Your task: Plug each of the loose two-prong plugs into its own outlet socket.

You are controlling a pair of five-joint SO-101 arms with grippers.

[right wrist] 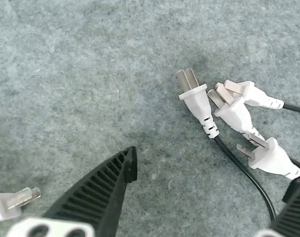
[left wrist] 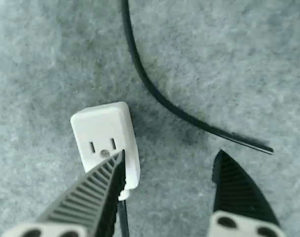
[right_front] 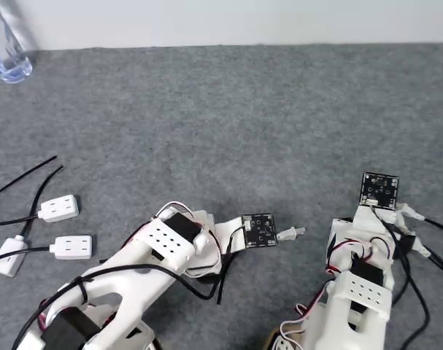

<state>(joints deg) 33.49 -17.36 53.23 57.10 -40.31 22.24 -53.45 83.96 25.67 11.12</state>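
On the grey felt surface point(right_front: 243, 109) no plug was seated yet. My judgement was that the task stood at its very start, with every insertion left to do.

Sockets:
- A white outlet socket point(left wrist: 104, 138) lay face up beneath the left gripper point(left wrist: 172, 160). Both slots and the earth hole were empty.
- An upper socket point(right_front: 59, 208) and a lower socket point(right_front: 71, 246) lay on black leads at the table's left side, well apart from both arms. No plug was seen in either.

Plugs:
- A plug cluster point(right wrist: 234, 113) of four white two-prong plugs lay loose and overlapping on the felt below the right gripper point(right wrist: 216, 165).
- A lone plug point(right_front: 290, 234) lay between the two arms, just beside the left arm's wrist camera.

Jaws, left: they stood open at a moderate gap and held nothing. One ribbed finger point(left wrist: 98, 192) had its tip over the socket's front edge, by the earth hole. Whether it touched the socket or hung just above it could not be told. The other finger was over bare felt, near the end of a black cable point(left wrist: 154, 89) that ran past the socket.

Jaws, right: they stood wide open and were empty. The cluster lay ahead of the fingertips, and no finger touched any plug. The nearest plug's cord ran down between the two fingers.
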